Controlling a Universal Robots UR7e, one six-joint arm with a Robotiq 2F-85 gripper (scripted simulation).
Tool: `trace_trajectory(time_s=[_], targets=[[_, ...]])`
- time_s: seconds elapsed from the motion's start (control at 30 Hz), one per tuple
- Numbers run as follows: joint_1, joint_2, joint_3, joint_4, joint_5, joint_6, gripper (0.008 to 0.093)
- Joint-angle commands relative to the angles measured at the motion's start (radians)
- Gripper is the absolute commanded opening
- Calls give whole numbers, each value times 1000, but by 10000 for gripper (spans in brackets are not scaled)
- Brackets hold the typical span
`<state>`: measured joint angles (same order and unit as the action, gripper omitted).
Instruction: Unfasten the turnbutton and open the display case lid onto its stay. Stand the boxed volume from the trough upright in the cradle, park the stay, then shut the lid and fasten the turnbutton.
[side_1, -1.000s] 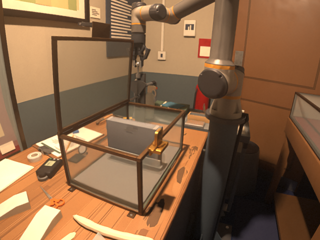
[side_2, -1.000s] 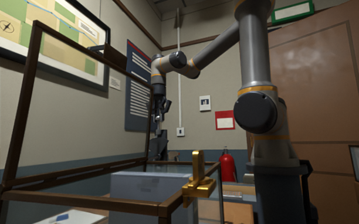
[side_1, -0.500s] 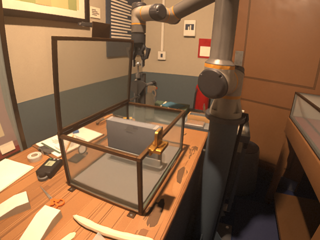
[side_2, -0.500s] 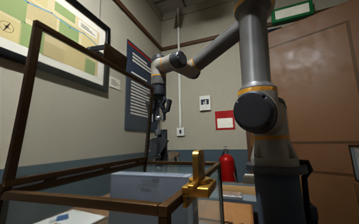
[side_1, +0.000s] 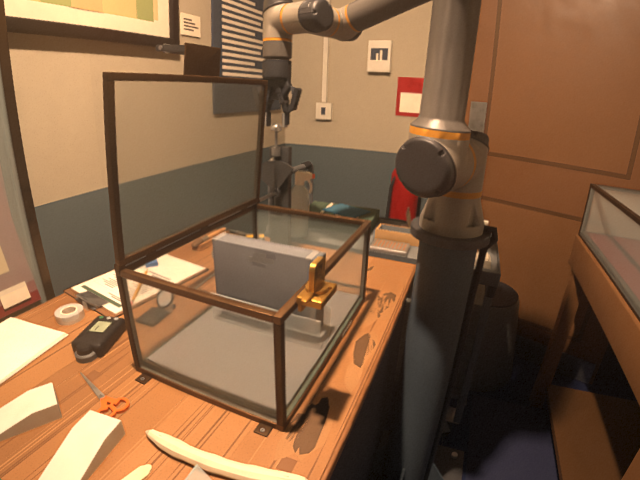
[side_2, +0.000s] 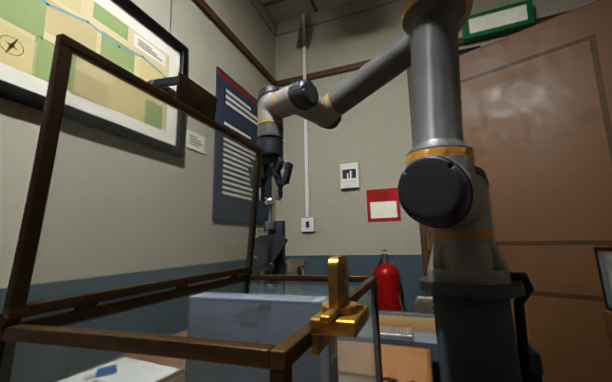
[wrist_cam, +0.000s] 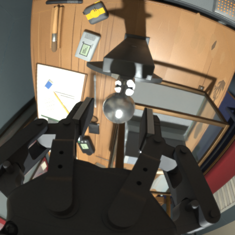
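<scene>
On the wooden bench the glass display case (side_1: 248, 310) stands with its lid (side_1: 181, 155) raised upright. The grey boxed volume (side_1: 261, 268) stands upright inside the case. The brass turnbutton (side_1: 315, 287) sits on the case's right-hand rail, its tab pointing up. Behind the case the stay (side_1: 277, 150) stands upright in its dark holder, topped by a silver ball knob (wrist_cam: 118, 108). Just above the knob my gripper (side_1: 284, 111) hangs open and empty, fingers on either side of the ball in the wrist camera.
A neighbouring glass case (side_1: 612, 237) stands at the right edge. A clipboard with paper (side_1: 139, 279), a tape roll (side_1: 69, 313), a dark meter (side_1: 95, 337), orange scissors (side_1: 111, 404) and white foam pieces (side_1: 77, 444) lie on the bench's left. My arm's column (side_1: 439, 310) rises to the right.
</scene>
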<state>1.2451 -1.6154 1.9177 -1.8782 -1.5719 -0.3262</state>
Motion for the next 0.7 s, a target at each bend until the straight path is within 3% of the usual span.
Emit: trace_trajectory(time_s=[0.0,0.37,0.67], targets=[[0,-3,-7,7,0,0,530],[0,-22,-71,91,0,0,530],[0,-24,-83,106,0,0,530]])
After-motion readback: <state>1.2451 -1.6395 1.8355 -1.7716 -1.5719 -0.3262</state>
